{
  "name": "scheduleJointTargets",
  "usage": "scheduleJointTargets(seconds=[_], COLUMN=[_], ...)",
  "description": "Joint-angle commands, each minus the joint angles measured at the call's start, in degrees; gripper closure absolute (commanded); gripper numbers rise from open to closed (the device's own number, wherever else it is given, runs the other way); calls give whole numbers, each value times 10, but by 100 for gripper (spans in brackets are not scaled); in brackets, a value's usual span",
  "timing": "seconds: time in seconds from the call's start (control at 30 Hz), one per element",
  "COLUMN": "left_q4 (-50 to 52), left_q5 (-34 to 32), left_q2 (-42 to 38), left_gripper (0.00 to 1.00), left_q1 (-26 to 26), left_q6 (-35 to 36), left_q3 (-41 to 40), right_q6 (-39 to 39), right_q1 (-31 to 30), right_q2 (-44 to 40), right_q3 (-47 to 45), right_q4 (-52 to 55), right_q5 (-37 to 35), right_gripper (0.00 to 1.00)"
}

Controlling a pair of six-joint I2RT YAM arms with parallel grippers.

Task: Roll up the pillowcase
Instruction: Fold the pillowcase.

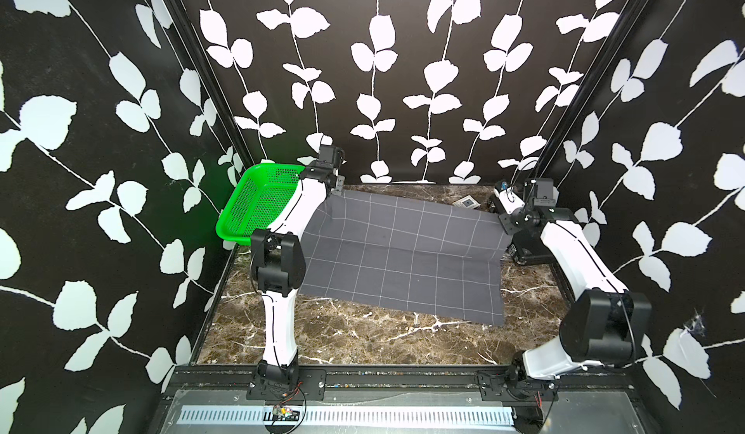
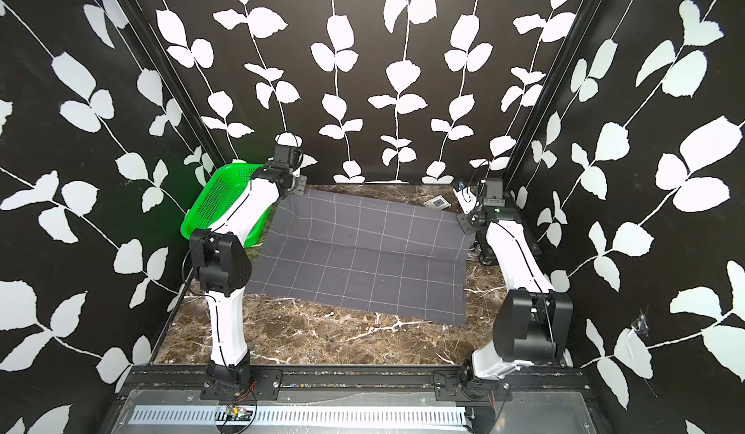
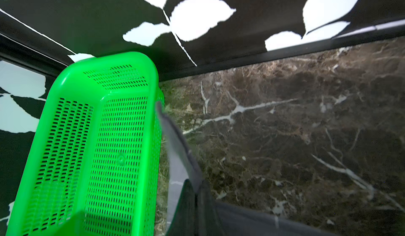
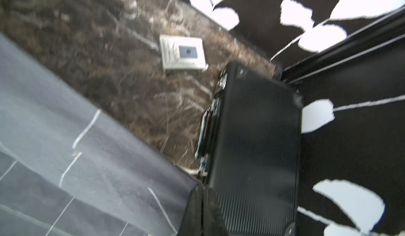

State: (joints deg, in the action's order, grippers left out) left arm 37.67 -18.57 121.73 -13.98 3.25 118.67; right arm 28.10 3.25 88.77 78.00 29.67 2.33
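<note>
The pillowcase is a dark grey cloth with thin white grid lines, spread across the marble table. Its near half lies flat. Its far half rises from a crease toward two raised far corners. My left gripper is shut on the far left corner, and the cloth stands up from its closed jaws. My right gripper is shut on the far right corner, with the cloth stretching away from its closed jaws.
A green perforated basket leans in the far left corner beside my left arm. A rigid black case lies at the right wall by my right gripper. A small white device sits at the back.
</note>
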Motion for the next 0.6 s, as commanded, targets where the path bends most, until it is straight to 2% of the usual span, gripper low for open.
scheduleJointTargets(seconds=[0.0, 0.07, 0.17, 0.33, 0.57], left_q4=[10, 27, 33, 1, -6], left_q5=[-9, -2, 6, 12, 15], left_q2=[2, 9, -5, -81, -183], left_gripper=[100, 100, 100, 100, 100], left_q1=[27, 27, 26, 26, 26], left_q6=[26, 26, 20, 14, 19], left_q3=[47, 68, 45, -90, -258], right_q6=[5, 5, 8, 25, 18], right_q1=[12, 12, 12, 12, 8], right_q2=[22, 25, 18, -41, -144], right_q3=[47, 53, 41, -24, -179], right_q4=[-20, -15, 7, 53, 89], right_q5=[-2, 9, 25, 40, 45], right_gripper=[100, 100, 100, 100, 100])
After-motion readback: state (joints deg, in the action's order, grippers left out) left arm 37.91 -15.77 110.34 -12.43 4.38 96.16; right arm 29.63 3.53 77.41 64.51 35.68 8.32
